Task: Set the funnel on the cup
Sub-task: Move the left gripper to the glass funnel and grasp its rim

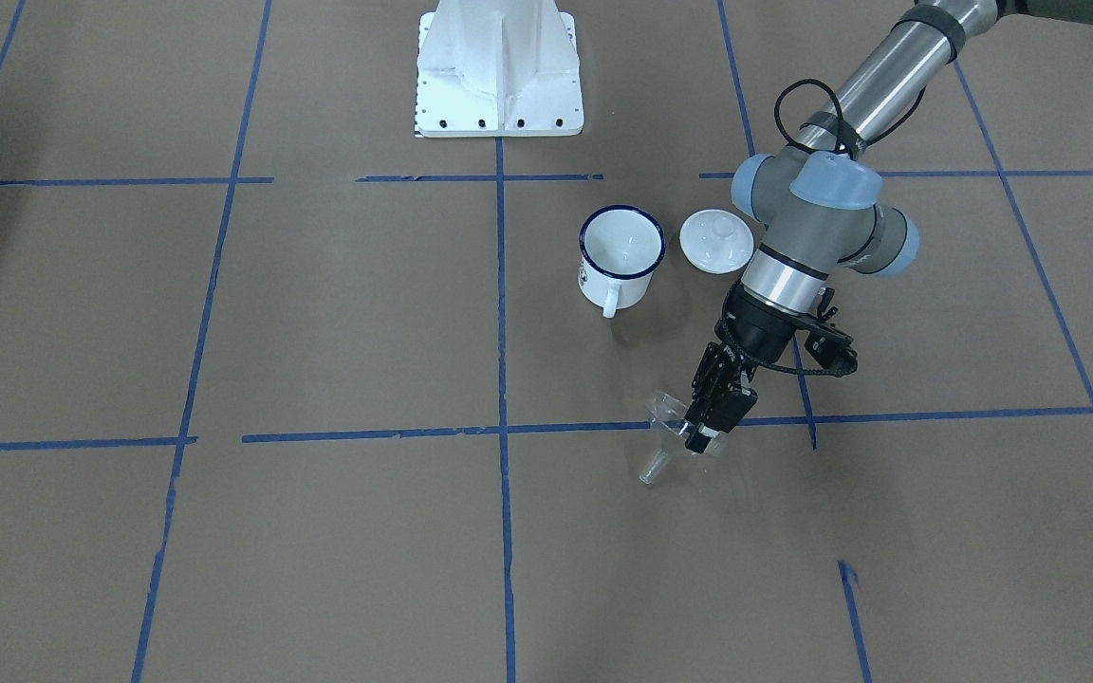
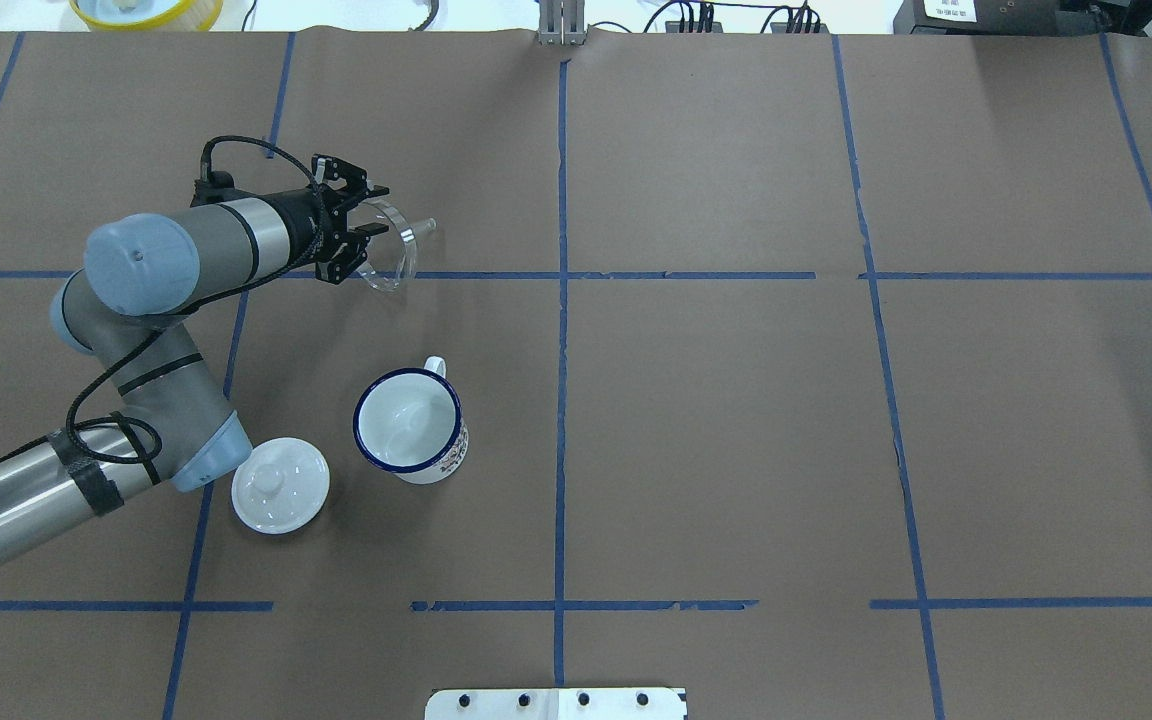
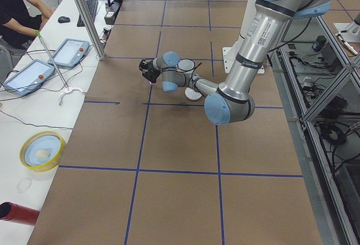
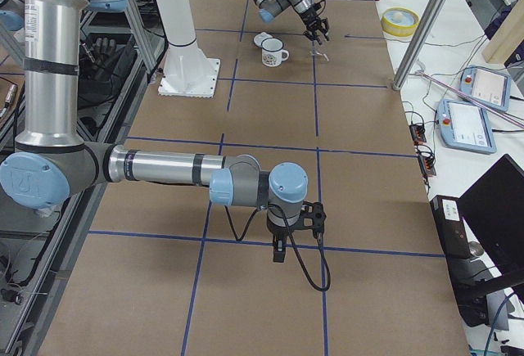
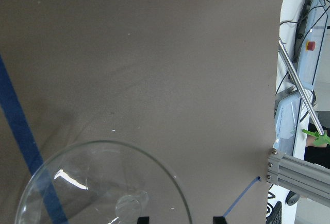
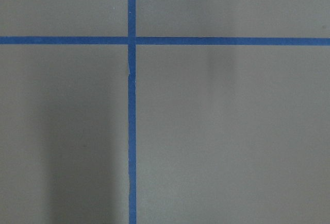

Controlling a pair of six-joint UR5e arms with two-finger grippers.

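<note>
The clear funnel (image 2: 392, 250) lies tilted on its side on the brown table, spout pointing away from my left gripper (image 2: 373, 212). The gripper's jaws stand apart, with the funnel's rim between them. In the left wrist view the funnel (image 5: 103, 183) fills the lower left, and its rim passes between the two fingertips (image 5: 143, 219). The white mug with a blue rim (image 2: 406, 420) stands upright and empty, nearer the robot than the funnel. It also shows in the front view (image 1: 618, 270), where the funnel (image 1: 665, 427) lies apart from it. My right gripper (image 4: 278, 251) hovers over the table far from both; it is open.
A white round knobbed lid (image 2: 279, 485) lies next to the mug, close to my left arm's elbow joint (image 2: 206, 455). The white robot base (image 1: 499, 71) stands at the table's edge. Blue tape lines cross the brown table. An operator sits beside the table (image 3: 17, 8).
</note>
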